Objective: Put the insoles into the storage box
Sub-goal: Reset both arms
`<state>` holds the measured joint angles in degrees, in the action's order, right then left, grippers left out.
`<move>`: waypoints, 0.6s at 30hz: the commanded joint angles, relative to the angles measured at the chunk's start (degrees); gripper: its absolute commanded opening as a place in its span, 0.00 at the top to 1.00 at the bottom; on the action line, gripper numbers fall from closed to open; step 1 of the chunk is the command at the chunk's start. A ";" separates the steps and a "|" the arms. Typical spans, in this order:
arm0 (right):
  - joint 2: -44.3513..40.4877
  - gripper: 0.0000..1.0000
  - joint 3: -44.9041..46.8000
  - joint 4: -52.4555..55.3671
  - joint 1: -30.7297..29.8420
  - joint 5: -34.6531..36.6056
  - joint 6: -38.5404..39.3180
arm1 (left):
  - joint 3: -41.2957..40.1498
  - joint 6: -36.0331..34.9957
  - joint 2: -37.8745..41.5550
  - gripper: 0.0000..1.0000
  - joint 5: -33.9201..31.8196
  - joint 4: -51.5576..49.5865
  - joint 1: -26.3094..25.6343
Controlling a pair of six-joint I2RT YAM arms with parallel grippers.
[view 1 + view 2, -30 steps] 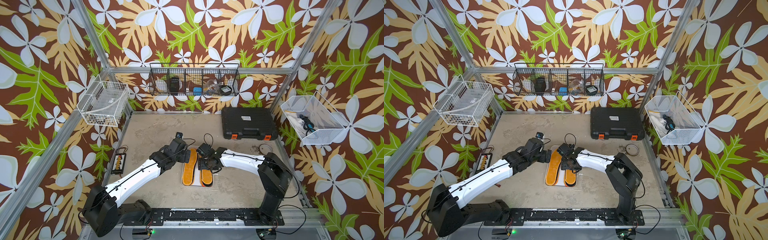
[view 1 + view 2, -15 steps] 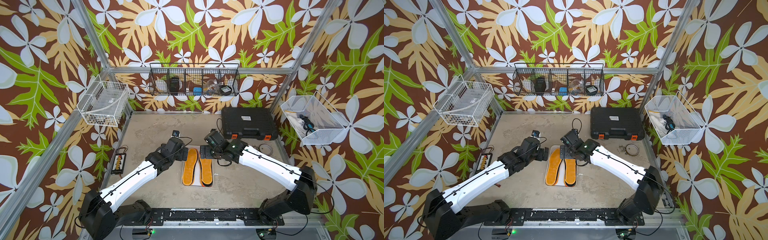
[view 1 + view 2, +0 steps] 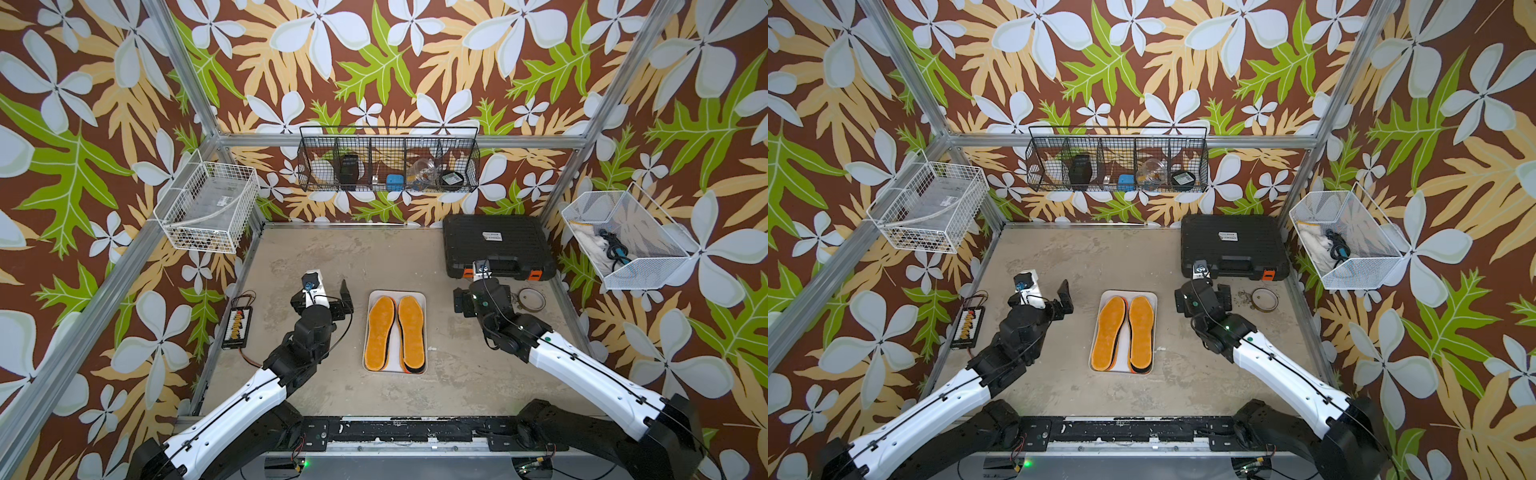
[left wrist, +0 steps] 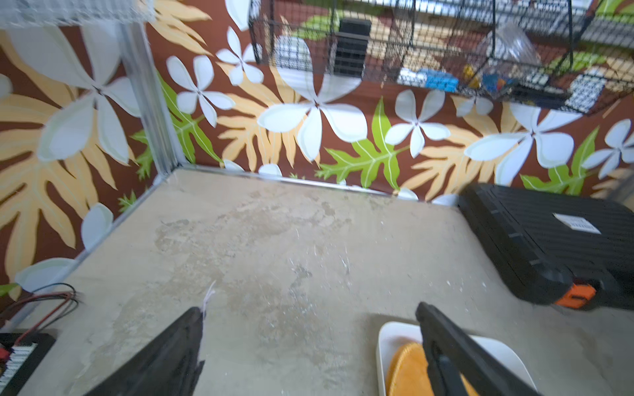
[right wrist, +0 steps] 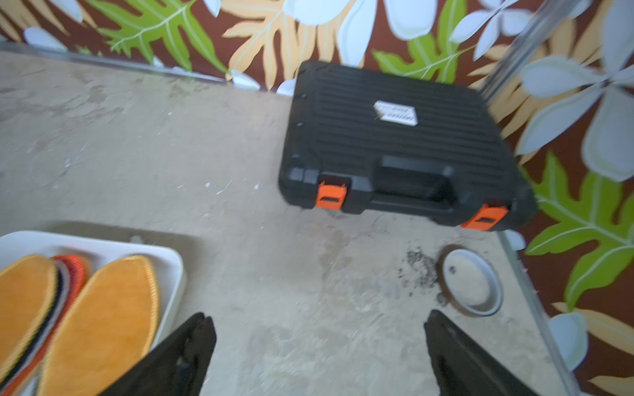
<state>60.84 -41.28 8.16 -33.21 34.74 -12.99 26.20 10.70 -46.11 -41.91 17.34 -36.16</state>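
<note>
Fuzzy orange-yellow insoles (image 3: 379, 332) lie stacked flat inside the storage box (image 3: 397, 294), probably light, soft and floppy, best pinched at a toe or heel edge, while the left gripper (image 4: 308, 310) and right gripper (image 5: 317, 317) hover either side of that box, fingers spread wide and empty.

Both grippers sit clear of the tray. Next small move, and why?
Probably retract both arms to rest and stop: the insoles lie stacked inside the storage box, no insole shows outside it, and the left gripper and right gripper both stand open, holding nothing.
</note>
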 commanded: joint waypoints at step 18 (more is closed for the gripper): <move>6.45 0.01 31.76 -59.27 23.02 -2.76 8.02 | -20.38 -8.47 -19.14 0.00 19.63 41.99 30.86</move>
<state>63.94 -8.01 -42.48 -11.09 33.80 -5.76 4.51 -1.32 -63.72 -29.10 59.00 -6.68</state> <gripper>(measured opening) 0.995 0.997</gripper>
